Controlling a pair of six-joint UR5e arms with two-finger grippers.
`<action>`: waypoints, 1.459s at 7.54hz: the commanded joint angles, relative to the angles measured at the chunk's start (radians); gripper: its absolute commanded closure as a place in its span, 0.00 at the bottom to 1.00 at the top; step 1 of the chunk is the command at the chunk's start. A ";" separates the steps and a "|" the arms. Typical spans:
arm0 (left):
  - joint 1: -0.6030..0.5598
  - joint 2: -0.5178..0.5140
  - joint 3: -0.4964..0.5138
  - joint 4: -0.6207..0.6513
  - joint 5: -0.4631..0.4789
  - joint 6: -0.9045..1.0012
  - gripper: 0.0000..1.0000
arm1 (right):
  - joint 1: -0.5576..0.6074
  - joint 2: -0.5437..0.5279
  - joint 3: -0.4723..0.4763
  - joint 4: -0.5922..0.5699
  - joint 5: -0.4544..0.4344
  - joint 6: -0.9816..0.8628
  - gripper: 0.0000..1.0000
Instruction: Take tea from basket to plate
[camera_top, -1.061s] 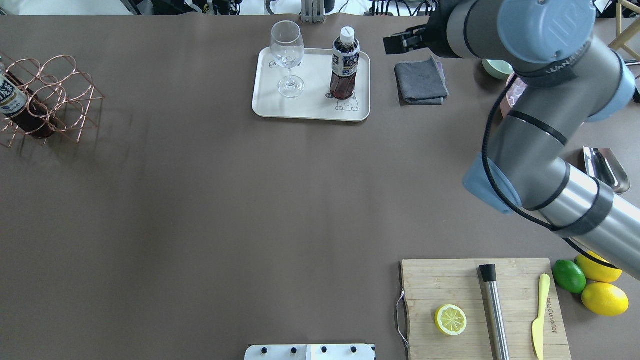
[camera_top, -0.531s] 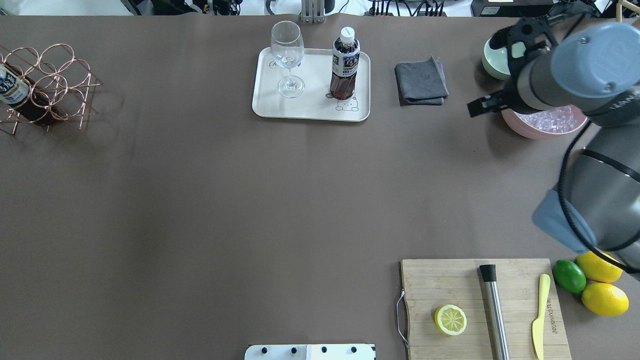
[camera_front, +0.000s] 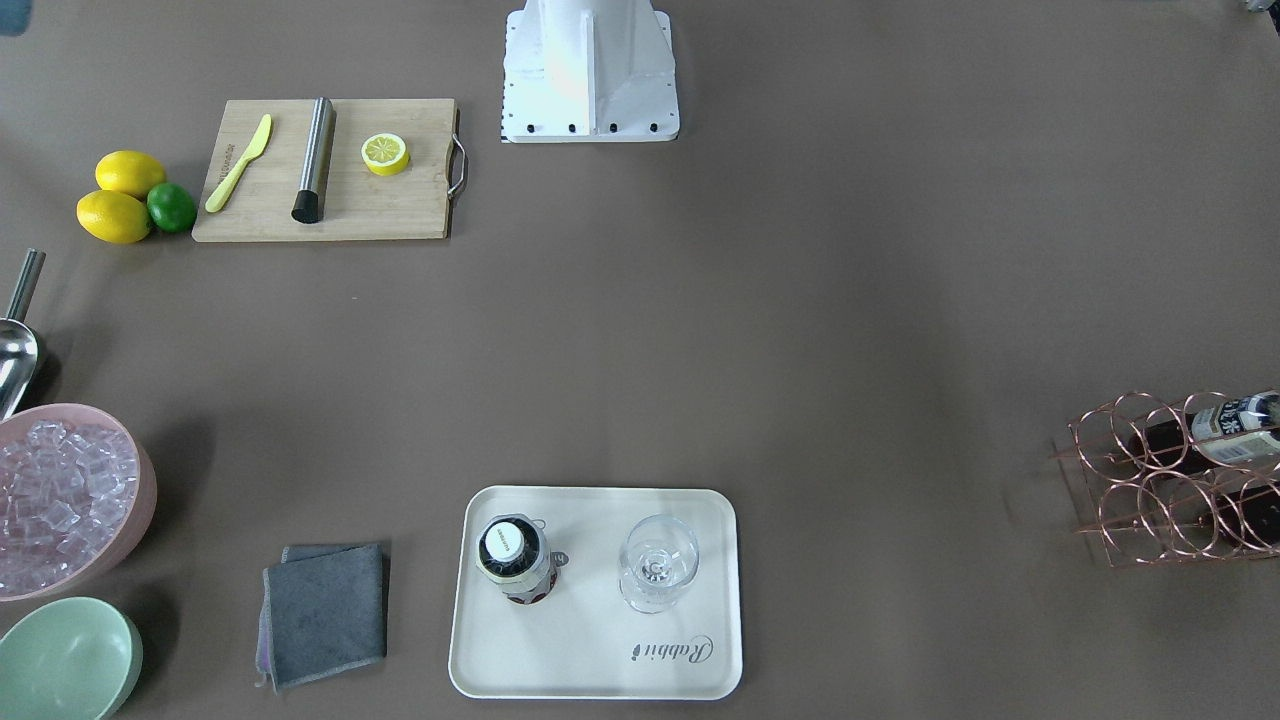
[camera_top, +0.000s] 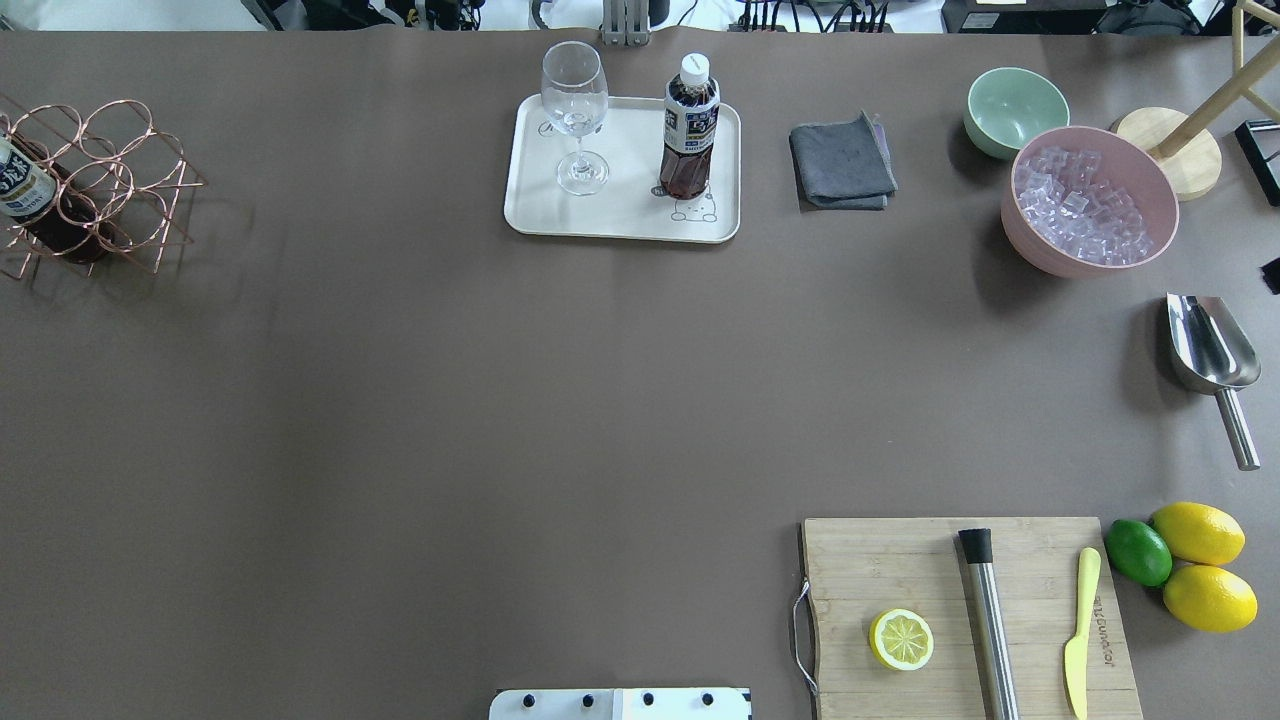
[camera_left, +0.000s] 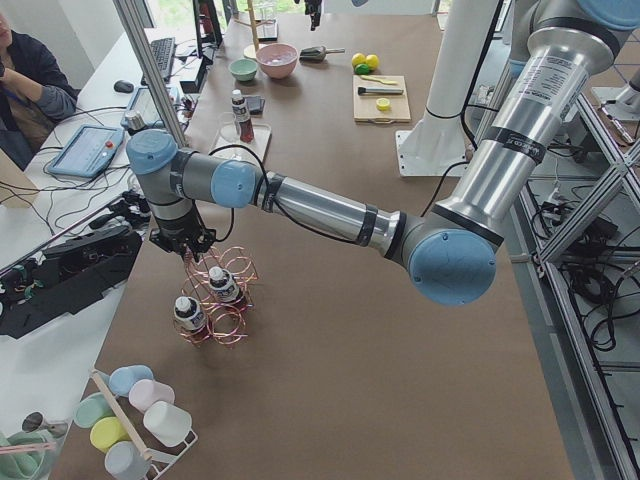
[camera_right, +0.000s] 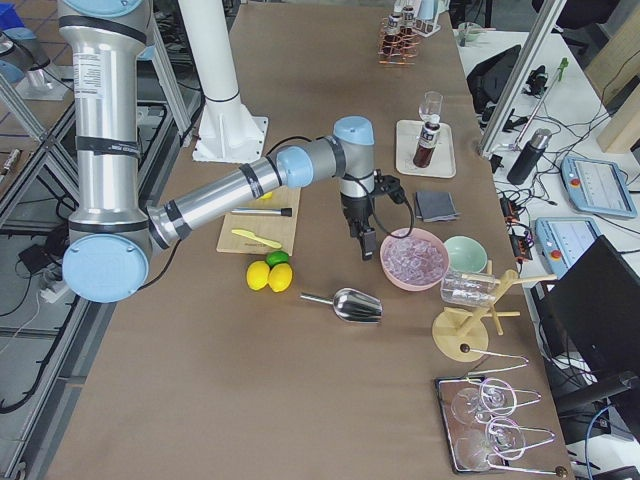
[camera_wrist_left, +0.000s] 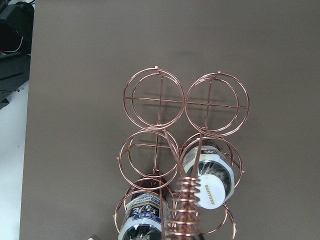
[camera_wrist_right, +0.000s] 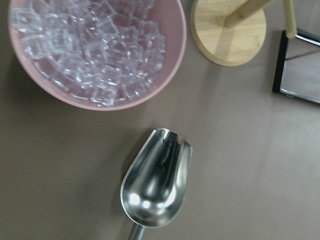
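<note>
The tea (camera_front: 512, 555) stood upright on the cream plate (camera_front: 580, 640) in the front-facing view, white cap up, beside a clear wine glass (camera_front: 657, 563). A second bottle (camera_front: 1235, 425) lay in the copper wire basket (camera_front: 1170, 500), well apart at the table's end. Overhead, dark liquid showed through the smooth plastic.

From the left end, the left gripper (camera_left: 188, 250) was at the basket's coiled handle. I could not tell whether its fingers were apart or together. From the right end, the right gripper (camera_right: 362, 240) hovered near the pink ice bowl (camera_right: 400, 283), its fingers equally unreadable.

The left wrist view looked down through thin round rings at two capped bottles in their slots. The right wrist view showed a glossy steel scoop (camera_wrist_right: 157, 182).

If another bottle was wanted, I would steer clear of the handle, grip near the cap and draw along the slot's axis. The light rack looked likely to drag.
</note>
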 joint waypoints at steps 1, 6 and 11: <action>0.000 0.006 -0.006 -0.002 0.000 0.000 1.00 | 0.338 -0.045 -0.211 -0.001 0.278 -0.234 0.00; 0.005 0.011 -0.020 -0.001 0.000 0.000 1.00 | 0.336 -0.016 -0.335 -0.005 0.415 -0.230 0.00; 0.006 0.011 -0.021 -0.001 -0.002 -0.003 0.04 | 0.329 -0.030 -0.376 -0.001 0.417 -0.233 0.00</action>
